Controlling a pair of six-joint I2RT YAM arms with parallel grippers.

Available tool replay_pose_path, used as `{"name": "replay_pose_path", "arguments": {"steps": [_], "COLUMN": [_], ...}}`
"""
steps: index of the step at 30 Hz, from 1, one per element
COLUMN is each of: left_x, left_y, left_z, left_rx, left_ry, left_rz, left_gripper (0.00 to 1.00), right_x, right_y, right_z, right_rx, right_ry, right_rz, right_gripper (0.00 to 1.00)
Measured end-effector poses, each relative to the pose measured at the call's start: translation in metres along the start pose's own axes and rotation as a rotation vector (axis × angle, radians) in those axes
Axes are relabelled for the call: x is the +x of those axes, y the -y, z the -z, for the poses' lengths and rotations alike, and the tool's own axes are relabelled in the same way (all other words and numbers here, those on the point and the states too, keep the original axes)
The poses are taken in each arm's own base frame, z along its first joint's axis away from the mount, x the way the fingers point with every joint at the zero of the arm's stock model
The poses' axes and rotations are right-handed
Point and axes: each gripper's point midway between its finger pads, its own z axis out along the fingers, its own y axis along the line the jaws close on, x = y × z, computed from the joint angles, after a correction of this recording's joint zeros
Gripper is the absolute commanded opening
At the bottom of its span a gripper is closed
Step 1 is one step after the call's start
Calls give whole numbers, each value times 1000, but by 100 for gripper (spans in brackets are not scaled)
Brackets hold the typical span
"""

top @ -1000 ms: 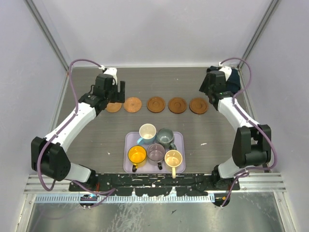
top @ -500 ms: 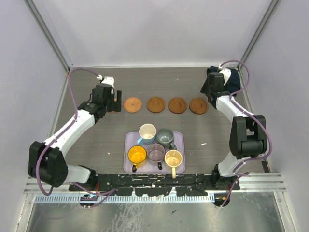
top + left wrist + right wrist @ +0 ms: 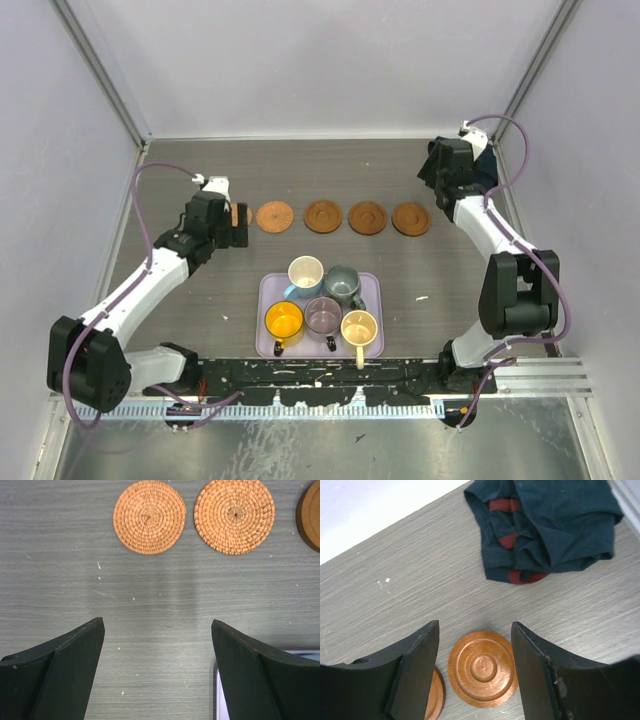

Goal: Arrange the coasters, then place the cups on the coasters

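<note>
Several round coasters lie in a row across the table: the leftmost [image 3: 237, 214] is half hidden under my left gripper [image 3: 232, 226], the others [image 3: 323, 216] run to the rightmost [image 3: 411, 218]. In the left wrist view two woven coasters [image 3: 149, 517] lie ahead of my open left gripper [image 3: 157, 625], with bare table between its fingers. My right gripper [image 3: 475, 625] hovers part open behind the rightmost wooden coaster [image 3: 483, 669], clear of it. Several cups stand together on the tray: white [image 3: 306, 271], grey-green [image 3: 342, 284], orange [image 3: 284, 320], purplish [image 3: 323, 315], cream [image 3: 359, 327].
The lilac tray [image 3: 266, 288] sits near the front middle, and its corner [image 3: 221, 705] shows by my left gripper's right finger. A dark folded cloth [image 3: 545, 525] lies at the back right, just beyond the rightmost coaster. Walls enclose the table on three sides.
My left gripper has drawn back toward the near side and opened a little wider. My right gripper's jaws have narrowed slightly behind the rightmost coaster.
</note>
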Motion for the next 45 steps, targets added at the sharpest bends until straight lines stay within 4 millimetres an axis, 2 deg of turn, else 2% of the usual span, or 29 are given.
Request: {"name": "replay_pose_path", "arguments": {"steps": [2,5,8,10,15,19,21,24,26,29,31,35,38,39,41,42,45], "left_x": [8,18,17,14,11,16,21,32,37,41,40,33,33,34,38,40,45], "left_y": [-1,-5,-11,-15,-20,-19,-19,-19,-18,-17,-18,-17,-17,-17,-18,-18,-17], "left_z": [1,6,13,17,19,14,11,8,8,12,19,30,34,35,35,35,36], "left_rx": [1,-3,-20,-34,-62,-65,-67,-64,-58,-45,-31,-8,1,0,0,0,0], "left_ry": [-8,-5,21,45,70,58,44,22,13,20,41,84,89,84,70,60,41], "left_rz": [7,23,35,43,67,75,82,86,95,110,122,137,138,137,133,131,138], "left_gripper": [93,95,99,100,98,98,98,98,98,98,98,98,98,98,98,98,98], "right_x": [0,10,32,39,35,45,60,94,114,133,134,120,106,102,95,90,78], "right_y": [-7,-10,-3,1,0,-6,-15,-33,-41,-35,-25,-21,-22,-22,-23,-24,-16], "right_z": [-1,1,9,13,17,23,31,49,61,73,79,93,104,106,109,110,108], "right_rx": [-27,-61,-75,-71,-75,-77,-80,-108,-130,-130,-116,-132,-159,-166,-183,-191,-189], "right_ry": [-18,-44,-88,-103,-90,-102,-124,-180,-223,-265,-275,-232,-190,-180,-165,-157,-138], "right_rz": [0,1,11,17,17,49,97,181,222,240,230,182,149,140,119,103,70], "right_gripper": [64,64,63,62,53,41,35,26,24,23,22,14,25,36,82,97,100]}}
